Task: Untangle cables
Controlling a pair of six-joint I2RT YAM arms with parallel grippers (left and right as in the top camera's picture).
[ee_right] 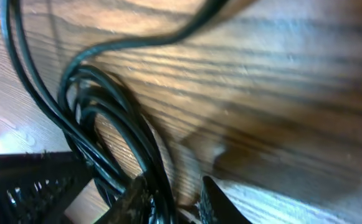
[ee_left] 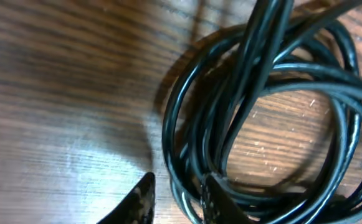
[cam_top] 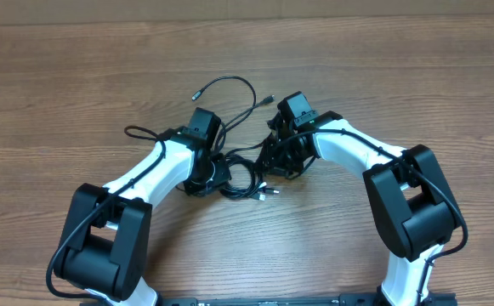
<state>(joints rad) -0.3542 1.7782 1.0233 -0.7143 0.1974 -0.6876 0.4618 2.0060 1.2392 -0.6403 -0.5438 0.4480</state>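
The cables (cam_top: 242,174) lie in a tangled coil mid-surface (cam_top: 383,76), one strand looping toward the far edge. The left claw (ee_left: 177,202) and the right claw (ee_right: 173,199) each straddle strands with fingers narrowly apart. The close, blurred views seem to show slack, so I cannot tell whether either pinches.

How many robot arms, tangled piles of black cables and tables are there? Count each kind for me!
Robot arms: 2 (left arm, right arm)
Tangled piles of black cables: 1
Wooden table: 1
Total: 4
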